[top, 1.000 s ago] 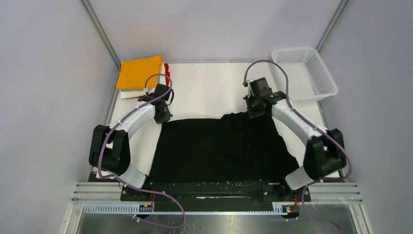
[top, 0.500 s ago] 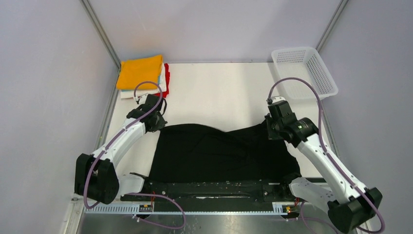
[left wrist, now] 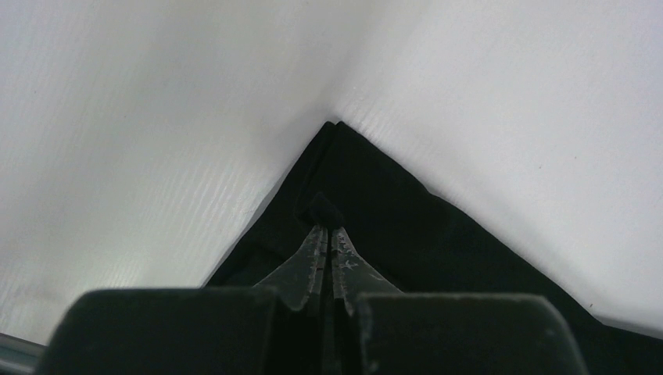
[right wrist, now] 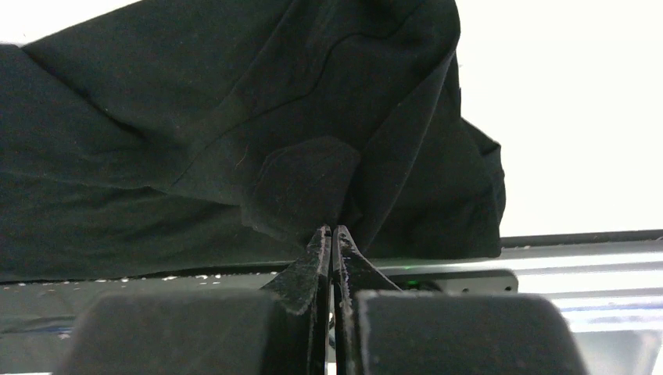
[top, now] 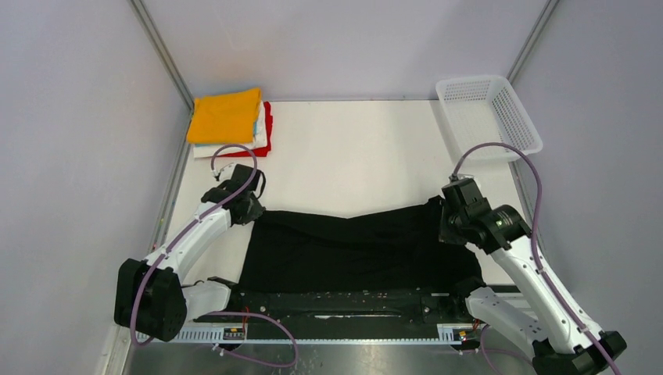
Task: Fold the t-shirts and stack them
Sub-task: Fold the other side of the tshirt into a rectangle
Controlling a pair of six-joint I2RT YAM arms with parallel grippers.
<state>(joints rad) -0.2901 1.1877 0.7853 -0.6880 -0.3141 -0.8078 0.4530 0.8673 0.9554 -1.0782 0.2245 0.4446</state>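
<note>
Both arms have drawn back toward the near edge since a second ago, and the far edge of the black t-shirt (top: 352, 246) came with them, so the cloth is now a shorter band than before.

My left gripper (top: 253, 213) sits at the far left corner of this shirt. Its forearm runs diagonally from the low elbow at the near left up to that corner. In the left wrist view the fingers (left wrist: 317, 250) are pressed together with a small tuft of black cloth (left wrist: 406, 226) pinched at the tips.

My right gripper (top: 446, 219) is at the far right corner, the forearm rising from the near right side. In the right wrist view the tips (right wrist: 330, 230) are closed on a fold of the shirt (right wrist: 195, 117), which hangs in creases from them.

Between the two grips the far edge sags a little in the middle. The near edge lies against the black rail of the arm bases.

Beyond the shirt I see bare white table (top: 352, 148). The stack of folded t-shirts (top: 227, 116), orange on top, is in the far left corner, well apart from the left gripper. The white basket (top: 526, 119) is in the far right corner.
</note>
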